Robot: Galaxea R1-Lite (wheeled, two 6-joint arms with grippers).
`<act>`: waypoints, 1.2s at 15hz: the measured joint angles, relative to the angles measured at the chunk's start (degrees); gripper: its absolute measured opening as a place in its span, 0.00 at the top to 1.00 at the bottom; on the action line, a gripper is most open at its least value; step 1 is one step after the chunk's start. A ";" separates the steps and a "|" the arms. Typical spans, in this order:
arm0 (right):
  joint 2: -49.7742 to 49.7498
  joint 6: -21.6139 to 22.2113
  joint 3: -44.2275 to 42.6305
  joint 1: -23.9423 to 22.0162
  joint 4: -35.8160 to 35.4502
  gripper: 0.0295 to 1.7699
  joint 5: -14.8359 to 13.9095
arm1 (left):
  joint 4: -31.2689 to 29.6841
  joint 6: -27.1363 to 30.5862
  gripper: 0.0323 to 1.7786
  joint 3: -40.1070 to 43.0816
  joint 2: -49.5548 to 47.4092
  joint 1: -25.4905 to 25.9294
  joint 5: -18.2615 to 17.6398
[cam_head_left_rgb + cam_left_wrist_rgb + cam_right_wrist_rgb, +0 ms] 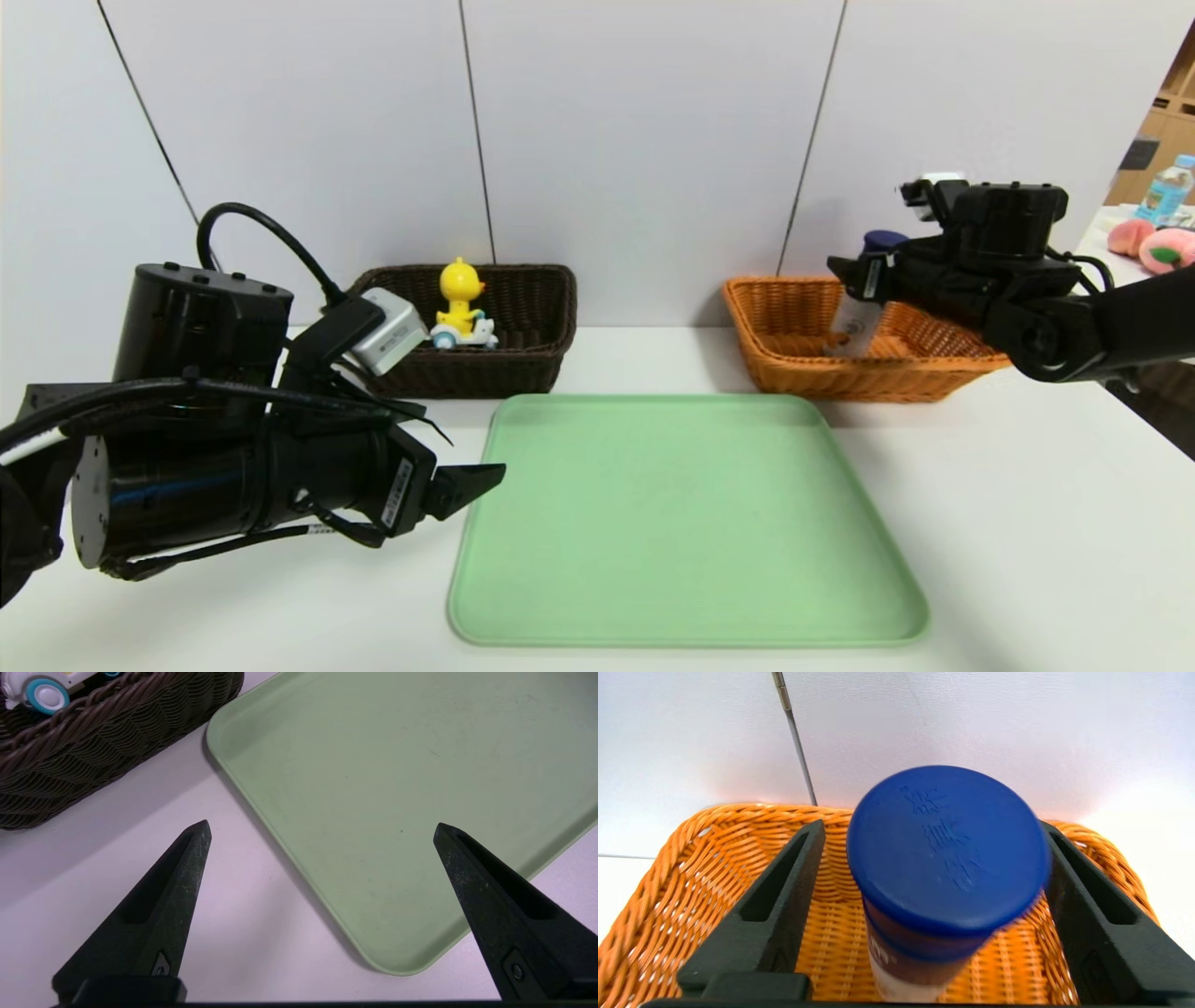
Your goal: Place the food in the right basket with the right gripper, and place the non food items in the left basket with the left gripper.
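A white bottle with a blue cap (948, 849) stands tilted in the orange right basket (691, 868), between the fingers of my right gripper (931, 827). The jaws are open, with a gap showing beside one finger. In the head view the bottle (856, 322) stands inside the orange basket (794, 373), under the right gripper (864, 280). A yellow duck toy on a small white vehicle (460, 308) sits in the dark brown left basket (523, 369). My left gripper (322, 828) hovers open and empty over the near left corner of the green tray (397, 765).
The green tray (681, 523) lies bare in the middle of the white table, in front of both baskets. Peaches (1153, 245) and a water bottle (1169, 191) stand on another surface at the far right. A white wall rises right behind the baskets.
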 joint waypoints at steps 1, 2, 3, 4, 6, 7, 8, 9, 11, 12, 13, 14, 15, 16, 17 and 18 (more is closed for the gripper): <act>-1.40 0.30 0.66 -0.04 1.76 0.13 0.46 | -0.13 -0.11 0.05 -0.02 -0.13 0.00 0.04; -3.06 0.96 1.62 -0.06 3.63 0.12 1.38 | -0.27 -0.41 0.05 -0.04 -0.24 0.00 0.02; -4.99 1.73 2.69 -0.06 5.60 0.11 2.86 | -0.28 -0.98 0.05 -0.04 -0.33 0.00 0.06; -6.78 2.15 3.67 -0.20 7.49 0.10 3.96 | -0.30 -1.46 0.05 -0.15 -0.40 0.06 0.13; -10.34 2.38 5.36 -0.52 10.24 0.09 4.71 | -0.44 -2.01 0.05 -0.34 -0.46 0.74 0.22; -12.29 2.40 6.03 -0.69 11.51 0.08 4.78 | -0.71 -2.24 0.05 -0.48 -0.60 0.98 0.24; -14.14 2.46 6.50 -0.83 13.20 0.07 4.79 | -0.74 -2.49 0.05 -0.59 -0.88 1.49 0.24; -16.08 2.51 6.91 -0.98 15.32 0.07 4.82 | -0.72 -2.57 0.05 -0.72 -1.17 2.07 0.26; -20.32 2.57 8.09 -1.22 19.40 0.06 4.82 | -0.44 -3.17 0.05 -0.77 -2.11 3.12 0.44; -22.47 2.63 9.09 -1.28 21.14 0.06 4.82 | -0.24 -3.45 0.05 -0.78 -2.67 3.56 1.18; -24.70 2.96 10.34 -1.33 22.63 0.06 4.84 | -0.16 -3.72 0.05 -0.78 -3.16 4.04 2.84; -27.16 3.49 12.04 -1.38 24.28 0.05 4.86 | -0.13 -4.02 0.05 -0.78 -3.50 4.52 5.12; -29.72 3.78 14.08 -1.38 25.66 0.05 4.84 | -0.13 -4.57 0.05 -0.77 -3.72 4.85 7.73; -32.23 3.86 16.12 -1.38 26.78 0.05 4.84 | -0.07 -5.53 0.05 -0.66 -3.90 5.05 10.93; -34.90 3.90 18.21 -1.38 27.81 0.05 4.82 | -0.07 -6.55 0.05 -0.44 -4.02 5.29 14.02; -37.71 3.90 20.48 -1.39 29.07 0.04 4.82 | -0.09 -7.52 0.05 0.02 -4.16 5.38 16.92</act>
